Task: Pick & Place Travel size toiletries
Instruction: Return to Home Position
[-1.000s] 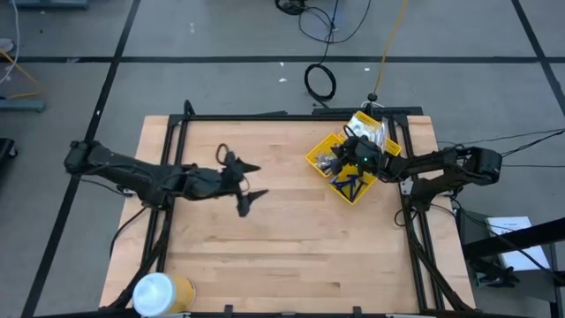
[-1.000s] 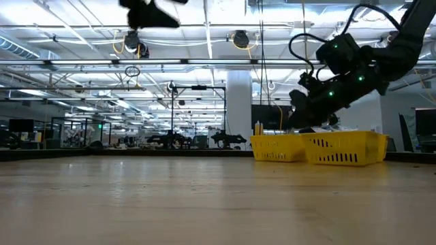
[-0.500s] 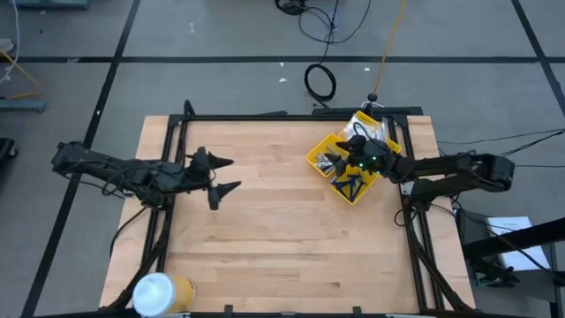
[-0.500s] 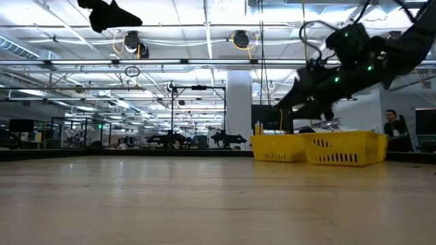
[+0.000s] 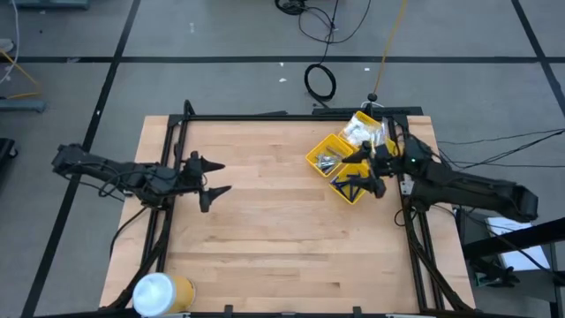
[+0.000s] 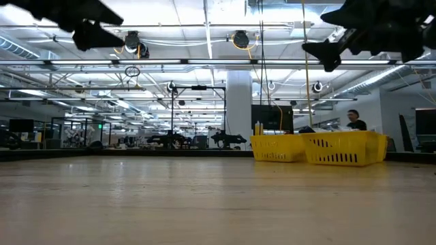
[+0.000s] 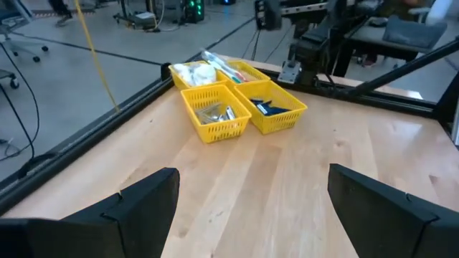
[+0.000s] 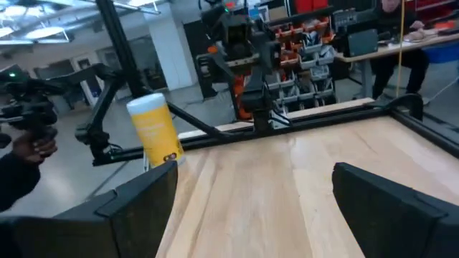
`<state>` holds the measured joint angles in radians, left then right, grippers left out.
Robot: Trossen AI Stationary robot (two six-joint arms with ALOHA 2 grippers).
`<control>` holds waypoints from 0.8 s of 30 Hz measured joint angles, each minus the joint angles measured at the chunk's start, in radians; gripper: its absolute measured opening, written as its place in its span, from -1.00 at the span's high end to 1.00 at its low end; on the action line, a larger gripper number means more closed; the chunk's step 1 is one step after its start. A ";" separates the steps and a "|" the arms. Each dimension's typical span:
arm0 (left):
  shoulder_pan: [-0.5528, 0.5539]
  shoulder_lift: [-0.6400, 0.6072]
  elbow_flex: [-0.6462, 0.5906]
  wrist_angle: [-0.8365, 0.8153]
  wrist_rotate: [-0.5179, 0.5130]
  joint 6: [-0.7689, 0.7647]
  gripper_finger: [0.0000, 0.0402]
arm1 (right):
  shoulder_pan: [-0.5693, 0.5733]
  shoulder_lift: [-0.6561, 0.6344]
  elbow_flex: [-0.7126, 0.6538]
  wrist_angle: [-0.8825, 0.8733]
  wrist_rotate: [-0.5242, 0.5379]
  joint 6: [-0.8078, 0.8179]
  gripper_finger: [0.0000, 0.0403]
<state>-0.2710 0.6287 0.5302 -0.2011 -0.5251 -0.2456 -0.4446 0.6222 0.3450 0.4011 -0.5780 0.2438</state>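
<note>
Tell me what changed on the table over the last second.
The left gripper, open and empty, pulled back toward the left edge of the table. The right gripper, also open and empty, rose from just above the yellow bin and drew slightly back to the right. The bin, the items in it and the white-and-yellow cylinder stayed put.

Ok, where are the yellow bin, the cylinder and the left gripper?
yellow bin (image 7: 219,131): left wrist view, near wall.
white-and-yellow cylinder (image 8: 156,136): right wrist view, yellow side.
left gripper (image 5: 226,177): high view, between fingertips.

Industrial lab: ceiling trusses (image 6: 204,62), test rigs (image 6: 178,139)
</note>
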 joint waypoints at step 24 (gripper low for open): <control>-0.006 -0.628 -0.463 0.125 0.026 0.114 -0.74 | 0.093 -0.589 -0.268 -0.121 0.137 -0.017 -0.77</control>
<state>-0.2775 0.0006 0.0672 -0.0761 -0.4992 -0.1315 -0.3515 0.0334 0.0770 0.2800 -0.4415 0.2268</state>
